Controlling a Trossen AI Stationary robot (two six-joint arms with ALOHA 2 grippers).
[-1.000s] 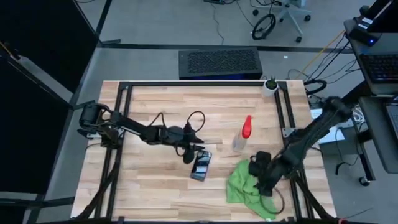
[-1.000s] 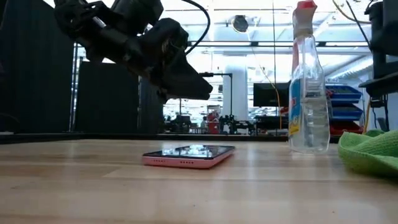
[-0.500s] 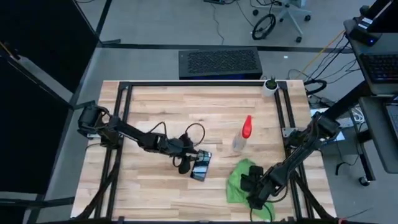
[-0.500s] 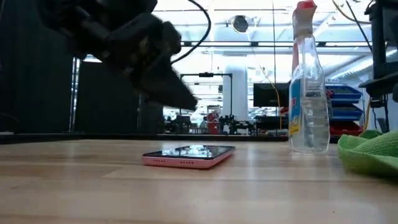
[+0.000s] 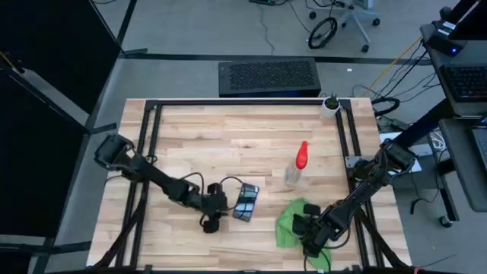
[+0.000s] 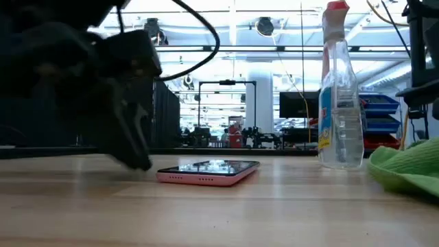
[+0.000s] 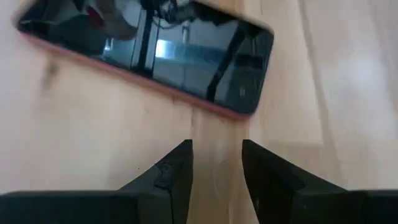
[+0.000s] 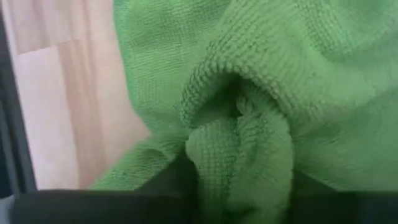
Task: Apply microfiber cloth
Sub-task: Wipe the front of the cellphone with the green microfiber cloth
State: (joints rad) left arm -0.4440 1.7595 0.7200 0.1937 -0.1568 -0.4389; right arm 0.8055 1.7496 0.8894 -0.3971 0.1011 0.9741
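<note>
The bright green microfiber cloth (image 5: 291, 222) lies crumpled on the wooden table near its near right corner, and its edge also shows in the low view (image 6: 406, 168). My right gripper (image 5: 307, 227) is down on it and shut on a bunch of the fabric (image 8: 239, 143). A black phone (image 5: 245, 202) in a pink case lies flat, screen up, near the table's middle (image 6: 207, 171). My left gripper (image 5: 210, 221) stands low beside the phone's left side, open (image 7: 216, 163), with nothing between its fingers. My right gripper pinches a gathered fold of the cloth (image 8: 231, 134) between its two fingers, several layers bunched together. The fingers come from above, slanting down. The rest of the cloth lies slack on the table.
A clear spray bottle with a red nozzle (image 5: 297, 164) stands upright just beyond the cloth, right of the phone (image 6: 339, 96). A small white pot (image 5: 331, 104) sits at the far right corner. Black frame rails (image 5: 346, 137) run along the table's sides.
My left gripper has come down and toward the near edge, ending low beside the phone. My right gripper has moved toward the near edge, dropped onto the cloth and shut on it, and the fabric has bunched up under it.
</note>
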